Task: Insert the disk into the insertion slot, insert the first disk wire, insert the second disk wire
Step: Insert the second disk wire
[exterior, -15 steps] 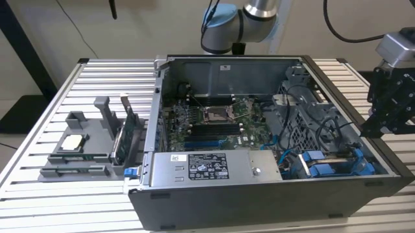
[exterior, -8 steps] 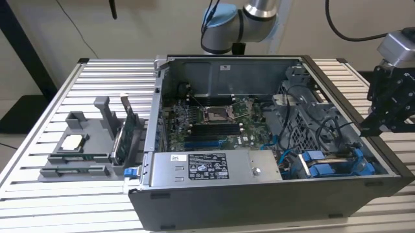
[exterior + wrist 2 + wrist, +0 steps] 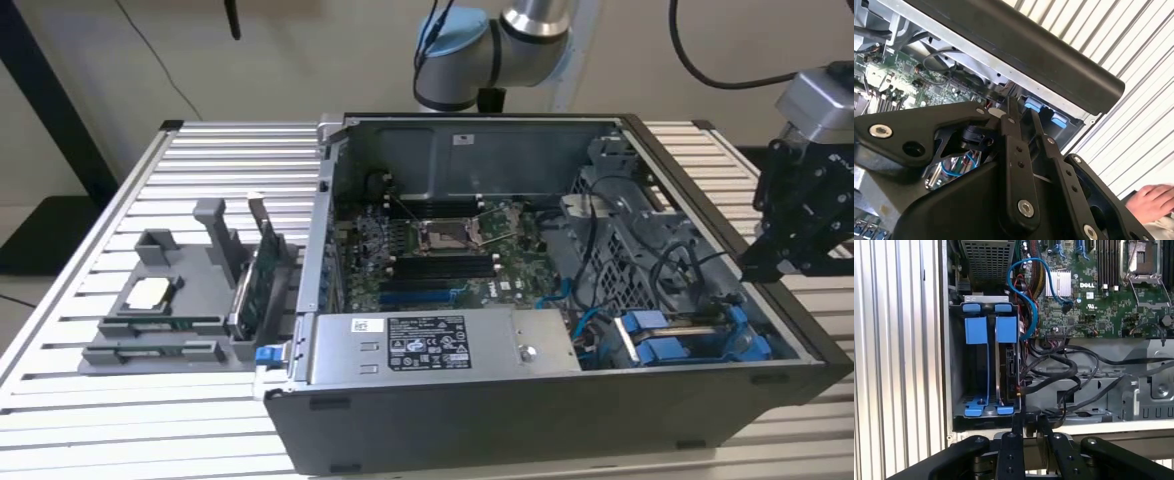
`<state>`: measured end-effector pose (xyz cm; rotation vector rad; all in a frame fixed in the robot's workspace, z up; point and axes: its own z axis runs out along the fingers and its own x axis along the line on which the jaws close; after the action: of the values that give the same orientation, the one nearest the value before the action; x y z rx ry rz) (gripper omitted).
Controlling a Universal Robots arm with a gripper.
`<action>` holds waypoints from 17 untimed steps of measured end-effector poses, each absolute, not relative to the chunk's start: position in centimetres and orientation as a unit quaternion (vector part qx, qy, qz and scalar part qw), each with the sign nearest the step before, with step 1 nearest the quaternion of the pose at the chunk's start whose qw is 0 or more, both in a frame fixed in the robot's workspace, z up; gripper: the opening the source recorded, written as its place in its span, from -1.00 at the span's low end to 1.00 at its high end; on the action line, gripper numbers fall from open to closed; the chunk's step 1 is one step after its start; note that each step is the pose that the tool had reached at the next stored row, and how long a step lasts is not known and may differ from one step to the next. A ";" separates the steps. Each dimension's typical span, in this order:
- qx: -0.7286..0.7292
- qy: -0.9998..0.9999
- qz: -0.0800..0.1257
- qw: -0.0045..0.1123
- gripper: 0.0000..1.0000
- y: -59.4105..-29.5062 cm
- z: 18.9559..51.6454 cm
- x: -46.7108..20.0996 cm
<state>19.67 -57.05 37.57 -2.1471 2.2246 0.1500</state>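
The disk (image 3: pixel 1006 365) stands on edge in the insertion slot (image 3: pixel 959 385), at the corner of the open computer case (image 3: pixel 534 420) that lies nearest the exterior view's right. Only its dark narrow side and the bright blue carrier tabs at either end can be seen, so its label is hidden. A second blue carrier (image 3: pixel 975 330) sits just beside it in the same bay, and whether it holds a drive cannot be made out. A blue cable (image 3: pixel 1024 300) loops down past the top of the disk, and a bundle of black cables (image 3: pixel 1064 365) runs off from beside it. A small red-tipped plug lies against the disk's edge, but it is not clear whether any wire is seated in the disk. The gripper (image 3: pixel 1029 417) hangs outside the case, over the wall next to the slot. Its two thin fingers are drawn close together with a narrow slit between them and nothing pinched. Their tips overlap the case rim in both wire-side views, so touch cannot be judged. Further in lie the motherboard (image 3: pixel 1094 300) and the labelled power supply box (image 3: pixel 441 345). On the slatted table (image 3: pixel 80 400), well apart towards the exterior view's left, sits a grey parts stand (image 3: pixel 160 310). A hand (image 3: pixel 1154 200), cut off at the frame edge, rests on the table in the second wrist view.
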 end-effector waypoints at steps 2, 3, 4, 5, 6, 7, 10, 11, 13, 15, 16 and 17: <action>-0.693 0.719 0.050 0.021 -0.51 -57.0 37.6 19.7; -0.693 0.719 0.051 0.021 -0.51 -57.0 37.5 19.7; -0.693 0.719 0.051 0.021 -0.65 -57.0 37.5 19.7; -0.693 0.719 0.051 0.021 -0.65 -57.0 37.5 19.7; -0.693 0.719 0.051 0.021 -0.65 -57.0 37.5 19.7; -0.693 0.719 0.051 0.021 -0.65 -57.0 37.5 19.7; -0.693 0.719 0.051 0.021 -0.65 -57.0 37.5 19.7; -0.693 0.719 0.051 0.021 -0.69 -57.0 37.5 19.7; -0.693 0.719 0.051 0.021 -0.69 -57.0 37.5 19.7; -0.693 0.719 0.051 0.021 -0.69 -57.1 37.5 19.6; -0.693 0.719 0.051 0.021 -0.69 -57.1 37.5 19.6; -0.693 0.719 0.051 0.020 -0.69 -57.0 37.6 19.6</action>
<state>19.59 -57.05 37.55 -2.1502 2.2284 0.1581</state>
